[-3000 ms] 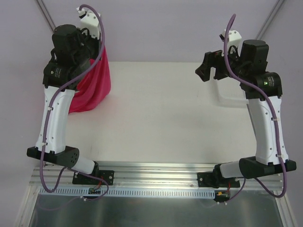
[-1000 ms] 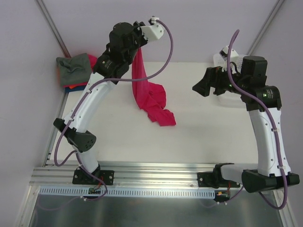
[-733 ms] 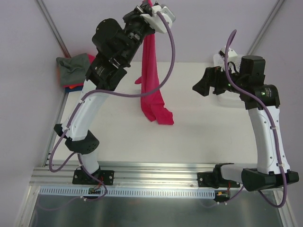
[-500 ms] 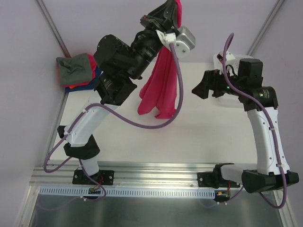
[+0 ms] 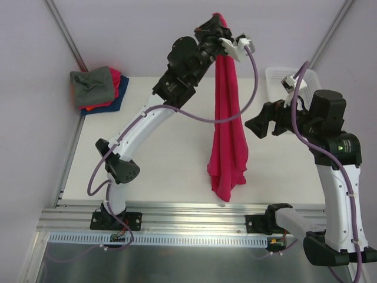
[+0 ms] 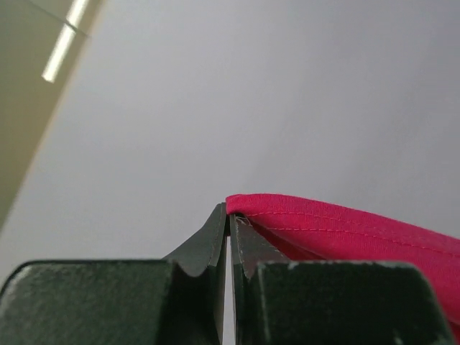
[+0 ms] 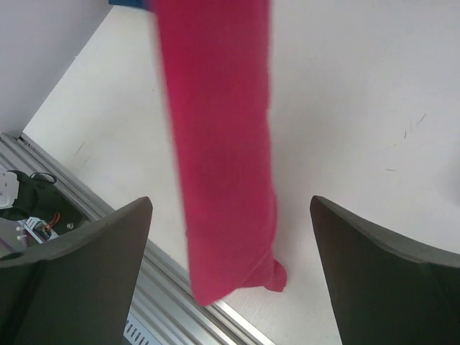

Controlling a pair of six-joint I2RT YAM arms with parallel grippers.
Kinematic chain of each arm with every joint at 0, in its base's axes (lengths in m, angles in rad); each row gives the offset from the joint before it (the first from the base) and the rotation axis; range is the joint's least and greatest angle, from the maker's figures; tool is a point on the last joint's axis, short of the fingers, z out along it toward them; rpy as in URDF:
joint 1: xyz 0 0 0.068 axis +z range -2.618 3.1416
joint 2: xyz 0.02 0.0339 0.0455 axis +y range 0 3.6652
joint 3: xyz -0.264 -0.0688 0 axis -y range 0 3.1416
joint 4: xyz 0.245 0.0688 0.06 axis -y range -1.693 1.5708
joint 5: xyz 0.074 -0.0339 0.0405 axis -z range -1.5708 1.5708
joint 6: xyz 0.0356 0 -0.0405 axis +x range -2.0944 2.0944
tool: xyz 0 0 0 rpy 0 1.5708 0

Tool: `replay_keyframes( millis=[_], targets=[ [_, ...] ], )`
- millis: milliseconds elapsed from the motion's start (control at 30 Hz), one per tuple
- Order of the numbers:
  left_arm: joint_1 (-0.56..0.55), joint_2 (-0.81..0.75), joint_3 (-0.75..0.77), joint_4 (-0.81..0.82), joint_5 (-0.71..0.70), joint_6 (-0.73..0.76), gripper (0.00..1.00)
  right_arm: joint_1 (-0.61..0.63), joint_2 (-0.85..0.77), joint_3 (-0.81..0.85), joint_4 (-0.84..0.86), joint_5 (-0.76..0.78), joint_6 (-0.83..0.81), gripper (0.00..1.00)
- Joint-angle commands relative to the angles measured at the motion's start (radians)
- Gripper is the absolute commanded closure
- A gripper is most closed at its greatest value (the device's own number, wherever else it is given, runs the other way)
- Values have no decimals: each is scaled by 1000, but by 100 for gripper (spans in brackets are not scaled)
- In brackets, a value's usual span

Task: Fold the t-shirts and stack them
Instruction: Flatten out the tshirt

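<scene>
My left gripper [image 5: 217,22] is raised high over the table and shut on the hem of the crimson-red t-shirt [image 5: 228,118]. The shirt hangs straight down in a long bunch, its lower end near the table's front edge. In the left wrist view the closed fingertips [image 6: 228,219] pinch the red hem [image 6: 338,226]. My right gripper [image 5: 259,127] is open and empty, just right of the hanging shirt. In the right wrist view the shirt [image 7: 219,144] hangs between and beyond the wide-open fingers. A grey-green t-shirt [image 5: 91,85] lies on a pile of red and dark blue ones [image 5: 118,97] at the far left.
A white lattice basket [image 5: 277,79] stands at the far right behind my right arm. The table [image 5: 159,159] is white, with an aluminium rail [image 5: 188,212] along its front edge. A slanted frame post [image 5: 65,35] rises at the back left.
My left arm has swung the red shirt from the far left to the middle and lifted it high, so it now hangs straight. My right arm has moved nearer the front.
</scene>
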Motion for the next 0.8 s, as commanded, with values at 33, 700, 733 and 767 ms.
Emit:
replay_keyframes(
  millis=[33, 700, 733, 767],
  targets=[
    [183, -5, -169, -116, -170, -153, 100, -11, -18, 4, 17, -37, 8, 3],
    [285, -109, -555, -519, -308, -344, 100, 298, 158, -215, -133, 38, -133, 3],
    [298, -111, -558, -522, -313, -374, 100, 368, 172, -227, -132, 67, -153, 3],
    [309, -111, -558, -531, -314, -396, 100, 403, 191, -244, -129, 82, -161, 3]
  ],
)
